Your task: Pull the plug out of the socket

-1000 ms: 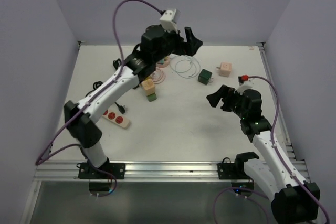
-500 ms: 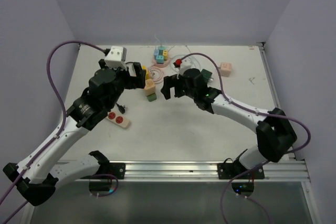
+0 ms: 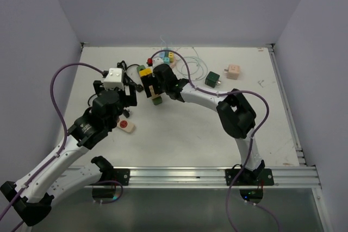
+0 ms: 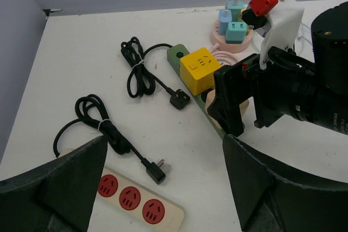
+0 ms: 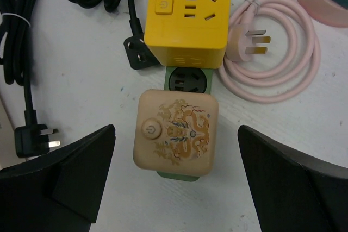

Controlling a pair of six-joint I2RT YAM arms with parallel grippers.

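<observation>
A green power strip (image 5: 187,81) lies on the table with a yellow cube plug (image 5: 187,14) and a beige cube plug with a dragon print (image 5: 176,133) seated in it. My right gripper (image 5: 176,130) is open and hangs over the beige plug, one finger on each side, not touching. In the top view it (image 3: 153,83) covers the beige plug beside the yellow cube (image 3: 144,71). My left gripper (image 4: 163,145) is open and empty, above the table left of the strip (image 4: 175,55). In the top view it (image 3: 114,92) sits left of the right gripper.
A white strip with red sockets (image 4: 130,199) and two tied black cords (image 4: 103,129) lie under my left gripper. A pink round socket with teal plugs (image 4: 231,25) and a pink cable coil (image 5: 277,52) lie behind. A dark green cube (image 3: 212,78) and a pink cube (image 3: 234,70) sit right.
My right arm has swung left across the table and now hangs over the green strip. My left arm has drawn back from the far middle toward the near left and lowered.
</observation>
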